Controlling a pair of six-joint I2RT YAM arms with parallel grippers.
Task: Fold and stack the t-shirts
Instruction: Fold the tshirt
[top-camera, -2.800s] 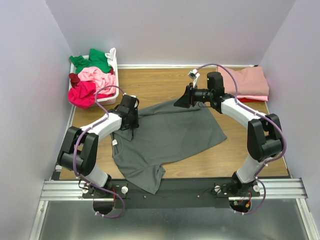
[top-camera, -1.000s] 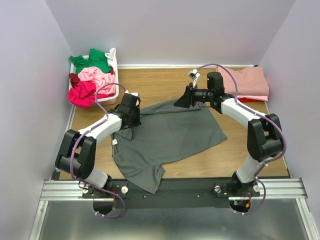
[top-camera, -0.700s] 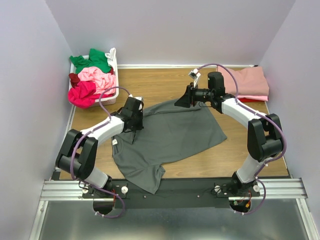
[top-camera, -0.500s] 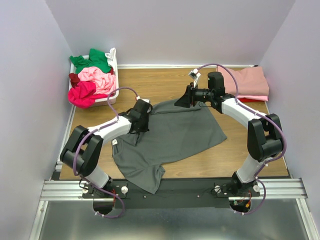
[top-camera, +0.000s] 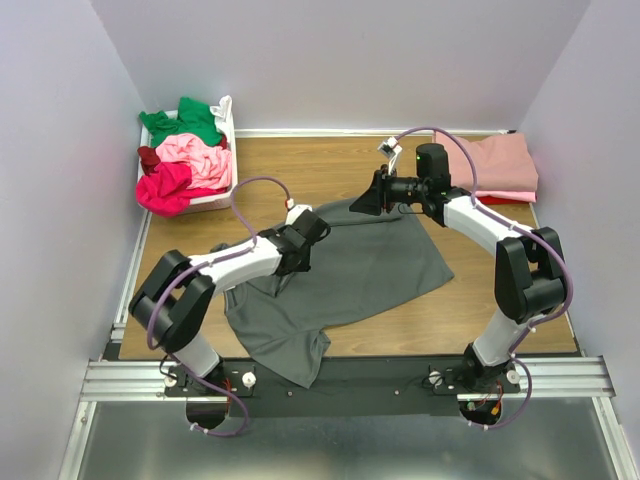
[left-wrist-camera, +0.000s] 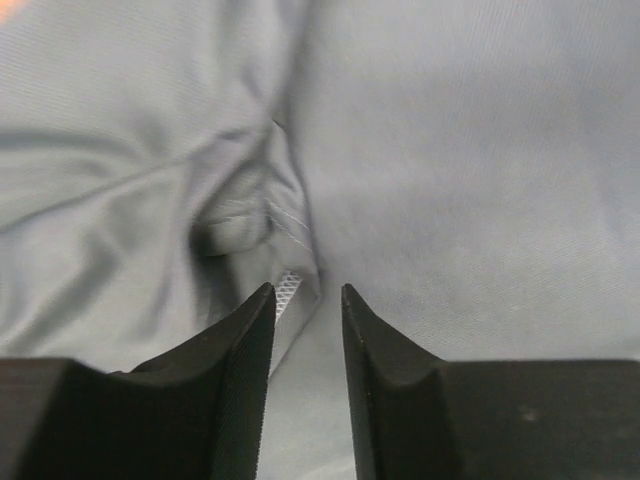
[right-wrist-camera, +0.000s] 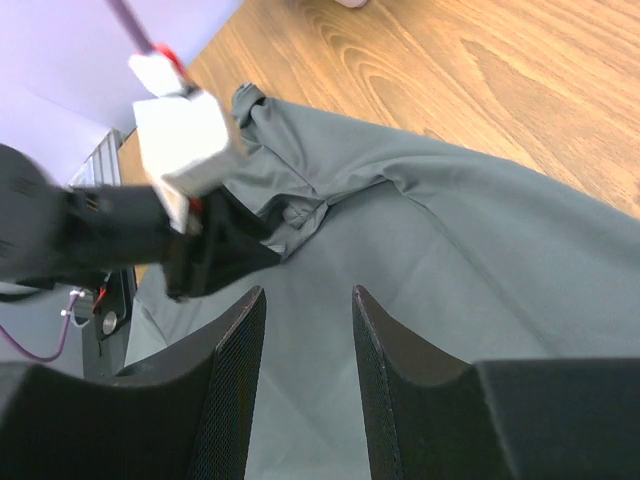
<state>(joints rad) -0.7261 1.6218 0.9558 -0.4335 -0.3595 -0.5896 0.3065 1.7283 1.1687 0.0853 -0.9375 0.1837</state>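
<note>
A dark grey t-shirt (top-camera: 370, 265) lies spread open on the wooden table (top-camera: 300, 170). My left gripper (top-camera: 310, 230) is low over its upper left part. In the left wrist view the jaws (left-wrist-camera: 305, 292) stand a little apart, with grey cloth (left-wrist-camera: 460, 180) below and a bunched fold with a white mesh tag (left-wrist-camera: 287, 290) at the left fingertip. My right gripper (top-camera: 356, 206) hovers at the shirt's far edge, narrowly open and empty (right-wrist-camera: 308, 295). Its view shows the shirt (right-wrist-camera: 450, 250) and my left gripper (right-wrist-camera: 215, 250).
A white basket (top-camera: 226, 120) at the back left holds green (top-camera: 185, 120), light pink (top-camera: 195, 152), magenta (top-camera: 165, 188) and maroon (top-camera: 148, 157) shirts. A folded dusty rose shirt (top-camera: 500, 165) lies at the back right. Lilac walls close in the table.
My left arm has swept to the right across the grey shirt, from its left shoulder toward its upper middle. The right arm has stayed in place.
</note>
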